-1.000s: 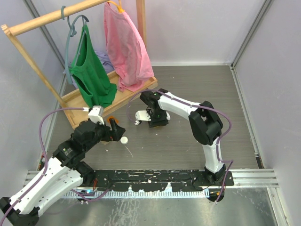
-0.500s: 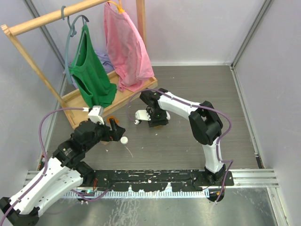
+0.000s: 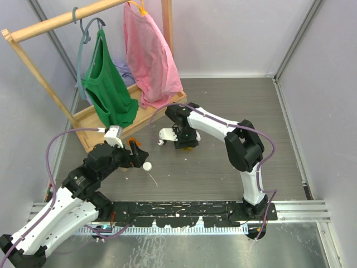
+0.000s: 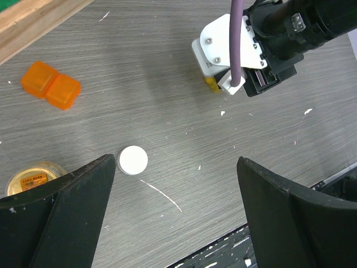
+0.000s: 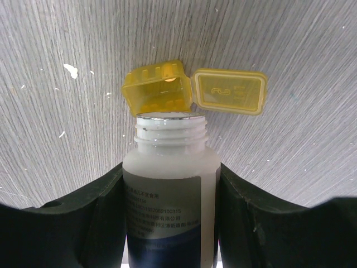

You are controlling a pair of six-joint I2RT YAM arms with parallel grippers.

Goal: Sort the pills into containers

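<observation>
Label (image 5: 162, 204) on bottle (image 5: 170, 152): illegible.

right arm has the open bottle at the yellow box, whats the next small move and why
Probably lift the bottle away and turn it back upright: the right gripper holds it uncapped, its mouth already straight down at the yellow pill box, whose lid lies flipped open.

The left pincer (image 4: 175, 184) hangs over the grey wood-grain table (image 4: 139, 50), its black fingers (image 4: 61, 218) spread wide with nothing between them. A round white cap (image 4: 133, 160) lies near the left finger, and a round yellow-lidded jar (image 4: 33, 177) shows beside it. An orange two-cell plastic pill box (image 4: 51, 88) lies at upper left. A small yellow plastic piece (image 4: 212, 84) shows under the right arm's black-and-white wrist (image 4: 251, 50).
</observation>
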